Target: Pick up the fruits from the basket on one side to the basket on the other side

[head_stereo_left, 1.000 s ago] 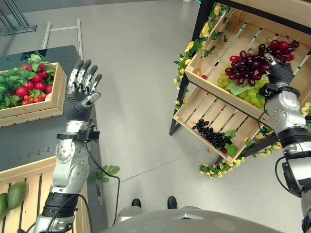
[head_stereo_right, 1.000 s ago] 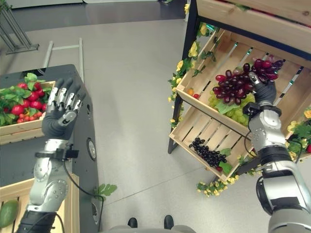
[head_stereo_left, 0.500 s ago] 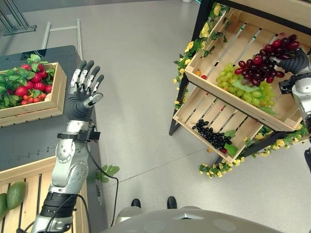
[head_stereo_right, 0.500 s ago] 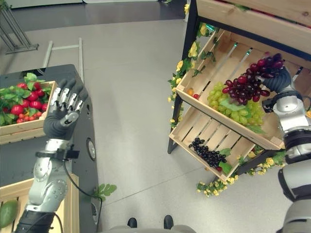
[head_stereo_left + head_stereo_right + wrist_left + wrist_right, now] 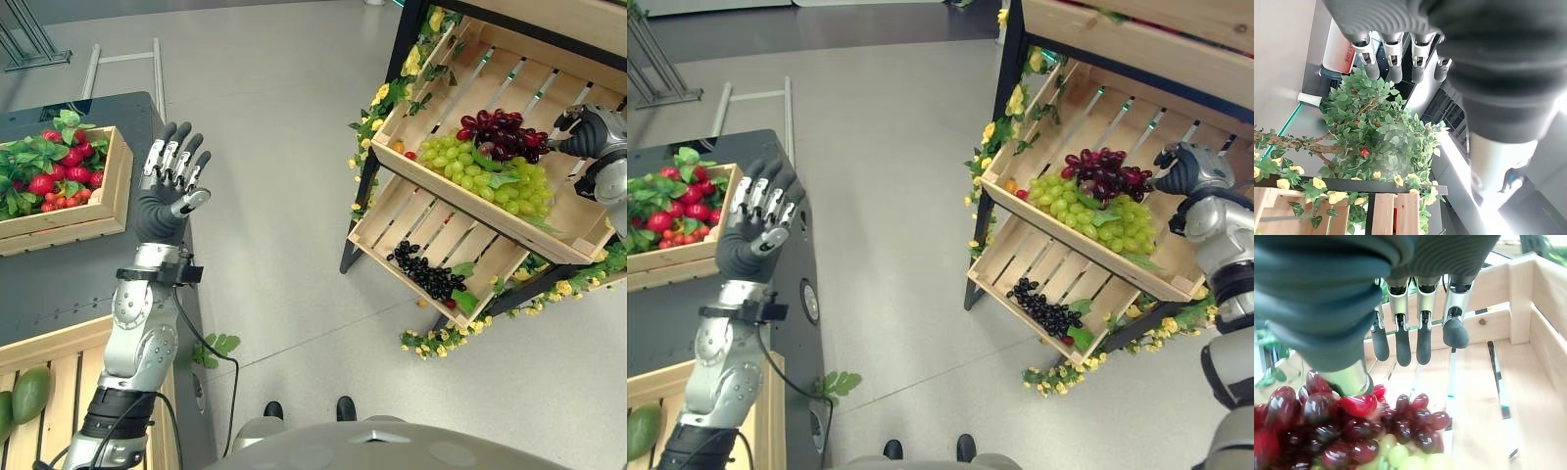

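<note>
We are hovering the right robot hand (image 5: 1181, 172), fingers relaxed and empty, just beside the dark red grape bunch (image 5: 1104, 174) resting on green grapes (image 5: 1095, 217) in the slatted wooden crate (image 5: 1058, 116), positioned for reaching; the left robot hand (image 5: 169, 186) is idling open.

Left hand (image 5: 168, 186) raised, fingers straight; right hand (image 5: 1181, 172) loosely open.

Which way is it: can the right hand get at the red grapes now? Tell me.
Probably yes: the right hand, fingers open, sits right beside the red grapes, which lie exposed atop the green grapes in the crate.
</note>
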